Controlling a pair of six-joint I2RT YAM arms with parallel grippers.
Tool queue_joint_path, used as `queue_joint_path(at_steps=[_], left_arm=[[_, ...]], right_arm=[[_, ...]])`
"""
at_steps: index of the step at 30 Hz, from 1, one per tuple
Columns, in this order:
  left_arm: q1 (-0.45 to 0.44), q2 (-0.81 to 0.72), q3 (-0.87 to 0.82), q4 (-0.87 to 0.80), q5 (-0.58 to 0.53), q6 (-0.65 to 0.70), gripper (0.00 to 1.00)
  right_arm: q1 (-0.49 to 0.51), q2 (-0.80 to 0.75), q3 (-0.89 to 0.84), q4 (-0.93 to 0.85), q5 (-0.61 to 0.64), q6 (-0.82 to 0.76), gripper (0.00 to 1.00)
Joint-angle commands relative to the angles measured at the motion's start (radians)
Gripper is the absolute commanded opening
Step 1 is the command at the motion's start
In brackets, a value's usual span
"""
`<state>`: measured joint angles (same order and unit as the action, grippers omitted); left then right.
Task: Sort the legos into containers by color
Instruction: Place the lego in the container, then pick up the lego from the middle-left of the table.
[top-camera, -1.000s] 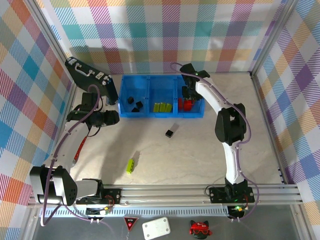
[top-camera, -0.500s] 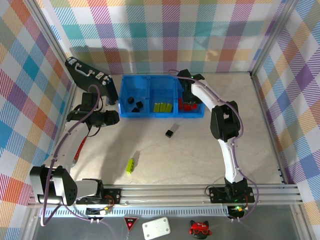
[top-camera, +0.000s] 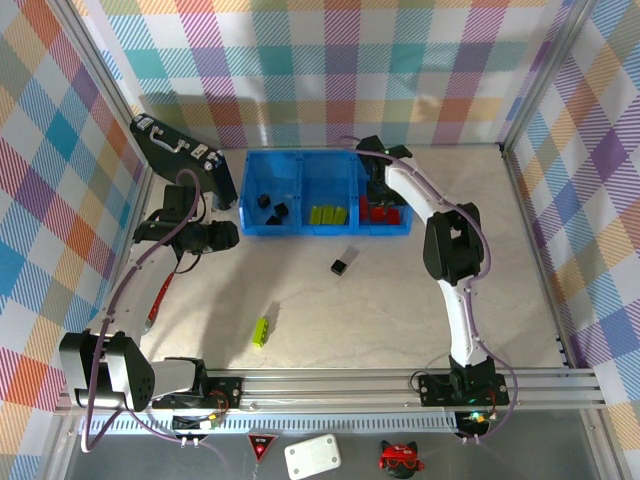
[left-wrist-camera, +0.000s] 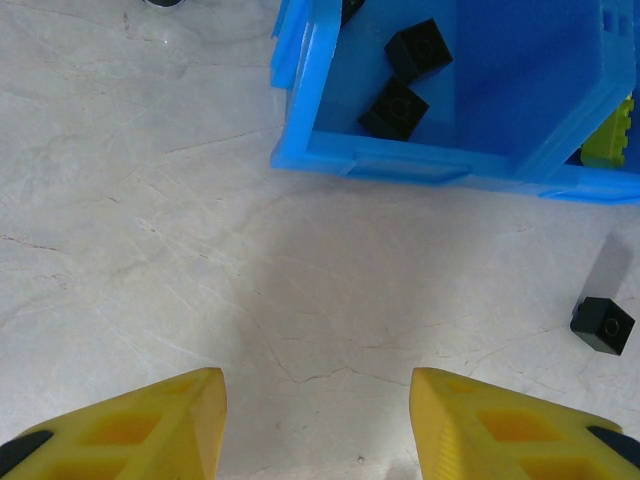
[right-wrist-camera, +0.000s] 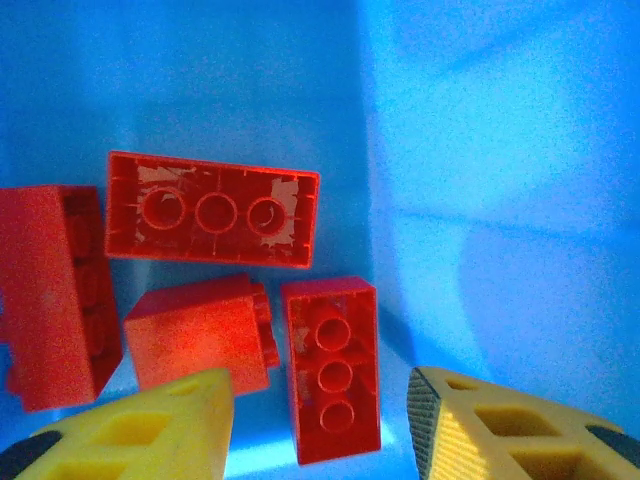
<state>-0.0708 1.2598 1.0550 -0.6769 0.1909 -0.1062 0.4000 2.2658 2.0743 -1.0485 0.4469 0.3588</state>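
The three joined blue bins (top-camera: 322, 230) stand at the back of the table. Black bricks (top-camera: 272, 208) lie in the left bin, lime-green bricks (top-camera: 327, 213) in the middle one, red bricks (top-camera: 380, 212) in the right one. My right gripper (right-wrist-camera: 320, 430) hangs open inside the right bin, above a red brick (right-wrist-camera: 332, 370) lying underside up, with other red bricks (right-wrist-camera: 212, 210) beside it. A loose black brick (top-camera: 340, 267) and a loose green brick (top-camera: 260, 331) lie on the table. My left gripper (left-wrist-camera: 318, 420) is open and empty, just left of the bins' front corner (left-wrist-camera: 400, 165).
A black briefcase (top-camera: 180, 160) leans at the back left, close to the left bin and my left arm. Plaid walls close in the table on three sides. The loose black brick (left-wrist-camera: 602, 325) lies on open tabletop in front of the bins.
My right gripper has shifted slightly lower in the right bin, uncovering more of the red bricks. The left arm and both loose bricks have not moved.
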Motion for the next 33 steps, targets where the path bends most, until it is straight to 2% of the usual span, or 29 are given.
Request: queue_joint_path(at_steps=[1, 16, 26, 33], left_arm=[[-0.004, -0.019, 0.000, -0.003, 0.017, 0.022, 0.51], [-0.011, -0.019, -0.016, -0.002, 0.058, -0.009, 0.51], [-0.076, 0.007, 0.004, -0.102, 0.058, -0.054, 0.51], [-0.130, -0.032, -0.037, -0.159, 0.036, -0.147, 0.52]], right_arm=[[0.003, -0.118, -0.021, -0.035, -0.048, 0.036, 0.51], [0.087, -0.359, -0.199, 0.016, -0.241, 0.091, 0.51], [0.118, -0.456, -0.302, 0.039, -0.313, 0.122, 0.51], [0.120, -0.525, -0.382, 0.073, -0.339, 0.126, 0.51]])
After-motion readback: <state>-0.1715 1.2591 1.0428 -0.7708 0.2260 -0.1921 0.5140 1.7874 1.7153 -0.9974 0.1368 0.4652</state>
